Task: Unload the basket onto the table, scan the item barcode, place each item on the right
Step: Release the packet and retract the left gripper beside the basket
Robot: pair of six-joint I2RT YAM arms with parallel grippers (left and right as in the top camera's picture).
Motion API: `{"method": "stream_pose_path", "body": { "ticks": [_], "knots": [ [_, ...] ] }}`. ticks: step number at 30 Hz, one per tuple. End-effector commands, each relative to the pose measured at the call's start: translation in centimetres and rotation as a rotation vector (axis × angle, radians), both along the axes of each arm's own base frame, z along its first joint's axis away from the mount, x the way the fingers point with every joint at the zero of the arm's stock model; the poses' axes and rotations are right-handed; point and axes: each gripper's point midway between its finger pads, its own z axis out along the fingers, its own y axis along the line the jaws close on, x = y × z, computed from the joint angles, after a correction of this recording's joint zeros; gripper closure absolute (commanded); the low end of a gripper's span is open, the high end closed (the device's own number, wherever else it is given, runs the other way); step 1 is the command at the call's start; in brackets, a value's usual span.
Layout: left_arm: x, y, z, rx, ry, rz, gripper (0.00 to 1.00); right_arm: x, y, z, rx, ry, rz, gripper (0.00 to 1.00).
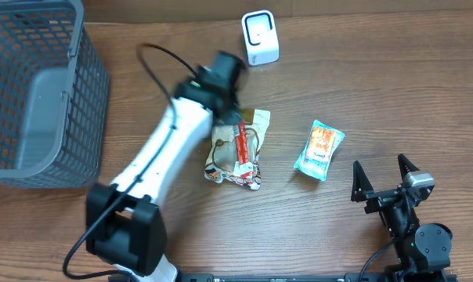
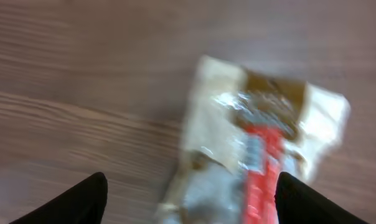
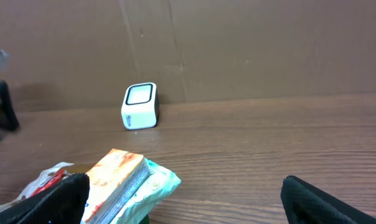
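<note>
L gripper (image 2: 189,180): hung open, empty, over pkt (image 1: 238,153)
R gripper (image 1: 379,163): stood wide open, empty
Scanner (image 1: 260,37): sat at 12 o'clock from pkt

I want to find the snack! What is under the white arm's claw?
A beige snack packet with a red stripe lies on the wooden table under the open left claw. From overhead, the arm covers the packet's top left edge, and no barcode shows.

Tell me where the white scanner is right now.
In the overhead view the white scanner stands near the far edge of the table, just right of centre, beyond the beige snack packet and well right of the grey basket.
</note>
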Motion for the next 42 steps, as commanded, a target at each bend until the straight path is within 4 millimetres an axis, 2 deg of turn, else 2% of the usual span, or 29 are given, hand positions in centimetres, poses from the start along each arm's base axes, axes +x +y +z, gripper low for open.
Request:
{"method": "stream_pose_path", "body": {
  "ticks": [1,3,7,11,14,17,22,42],
  "knots": [
    [1.5,5.1,3.9,0.072,-0.064,0.034,0.21,0.0,0.0,-0.2,0.004,-0.001,0.001,0.00],
    [1.5,7.7,4.2,0.088,-0.047,0.068,0.18,0.0,0.0,-0.2,0.004,-0.001,0.001,0.00],
    [0.5,12.3,3.8,0.099,0.009,0.140,0.06,0.0,0.0,-0.2,0.004,-0.001,0.001,0.00],
    [-0.1,15.3,3.5,0.087,0.033,0.189,0.00,0.0,0.0,-0.2,0.004,-0.001,0.001,0.00],
    [-0.6,17.9,3.6,0.091,0.033,0.256,0.00,0.0,0.0,-0.2,0.004,-0.001,0.001,0.00],
    [-0.9,19.4,3.5,0.068,0.034,0.297,0.00,0.0,0.0,-0.2,0.004,-0.001,0.001,0.00],
    [-1.1,19.9,3.2,-0.013,0.034,0.316,0.00,0.0,0.0,-0.2,0.004,-0.001,0.001,0.00],
    [-1.2,19.9,3.2,-0.014,0.033,0.318,0.00,0.0,0.0,-0.2,0.004,-0.001,0.001,0.00]
  ]
}}
